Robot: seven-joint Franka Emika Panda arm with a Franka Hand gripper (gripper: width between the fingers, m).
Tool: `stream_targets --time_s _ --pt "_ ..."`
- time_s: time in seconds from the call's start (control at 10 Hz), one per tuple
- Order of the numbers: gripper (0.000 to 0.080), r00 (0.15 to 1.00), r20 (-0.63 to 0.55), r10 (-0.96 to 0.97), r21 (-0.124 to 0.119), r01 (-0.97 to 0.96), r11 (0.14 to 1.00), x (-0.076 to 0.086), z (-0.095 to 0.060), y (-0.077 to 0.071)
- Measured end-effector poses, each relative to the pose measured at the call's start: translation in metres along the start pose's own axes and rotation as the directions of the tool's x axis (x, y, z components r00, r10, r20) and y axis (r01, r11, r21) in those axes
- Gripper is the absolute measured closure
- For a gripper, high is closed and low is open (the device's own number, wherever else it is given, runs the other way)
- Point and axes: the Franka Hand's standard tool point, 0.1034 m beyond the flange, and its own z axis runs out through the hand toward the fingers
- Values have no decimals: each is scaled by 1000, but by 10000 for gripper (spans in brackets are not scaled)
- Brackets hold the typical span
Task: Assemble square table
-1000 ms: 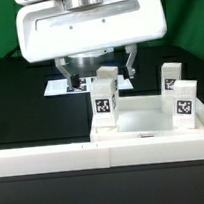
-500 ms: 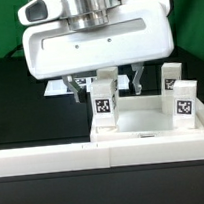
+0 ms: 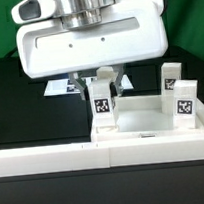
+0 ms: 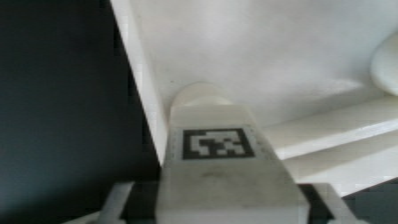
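Exterior view: fingers (image 3: 100, 83), wide apart a second ago, now closed in on leg (image 3: 103, 98) standing upright at tabletop's (image 3: 147, 118) near corner. You likely have grasp; turn leg next to screw it in. Three other legs (image 3: 178, 93) stand on tabletop.

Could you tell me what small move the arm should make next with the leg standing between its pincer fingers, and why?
Probably finish closing, then turn the leg to screw it in. The pincer straddles the upright leg, which stands on the square table top at the exterior view's left. In the wrist view the leg sits centred between the fingers, so no sideways correction looks needed. Whether the grip is firm yet cannot be told.
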Motion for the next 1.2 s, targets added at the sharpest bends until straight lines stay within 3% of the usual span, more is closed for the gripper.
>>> stream_targets --time_s 0.3,0.5,0.7,0.8,0.9,1.2 --pt "511 998 -6 61 2 -61 998 1 1 -1" --pt "511 940 -41 338 16 -337 941 5 2 -6" --pt "511 696 -40 717 67 -714 696 10 3 -8" --pt "511 572 -15 820 93 -816 571 11 4 -8" --pt "511 512 7 859 97 -855 509 11 3 -7" --pt "509 341 35 940 74 -938 338 7 5 -17"
